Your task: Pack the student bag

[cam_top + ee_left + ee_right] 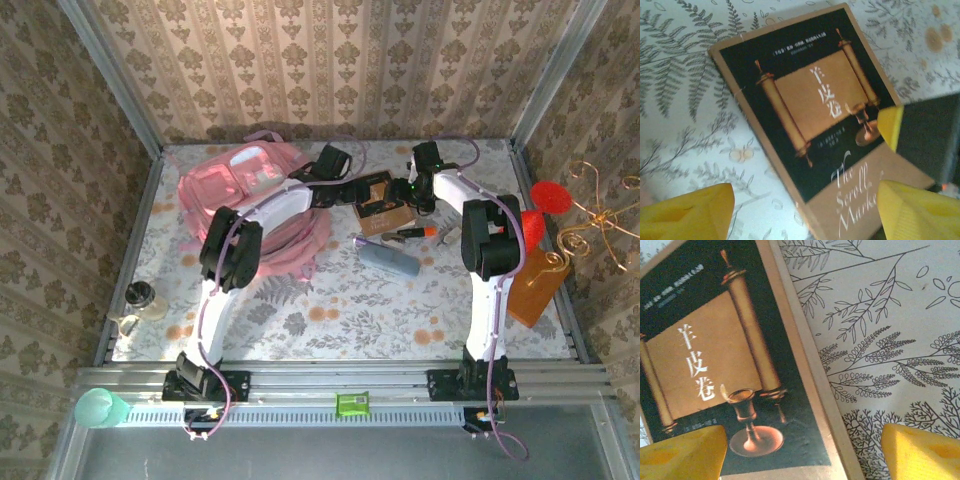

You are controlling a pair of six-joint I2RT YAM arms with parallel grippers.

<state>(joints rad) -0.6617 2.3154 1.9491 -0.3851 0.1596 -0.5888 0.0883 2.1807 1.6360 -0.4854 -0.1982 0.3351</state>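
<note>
Left gripper (802, 210) and right gripper (800, 455) both hang released, jaws wide, over the book (810, 110) lying flat on the bench (685, 100). One gripper should probably straddle a long edge squarely before pinching. The student bag (250, 195) lies beside the book, toward the left rear; its contents are hidden.

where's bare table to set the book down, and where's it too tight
Free: the wide near strip of table, in front of the student bag and the grey case, right of the jar. Crowded: the middle back, around the book and pens, with the bag close alongside.
</note>
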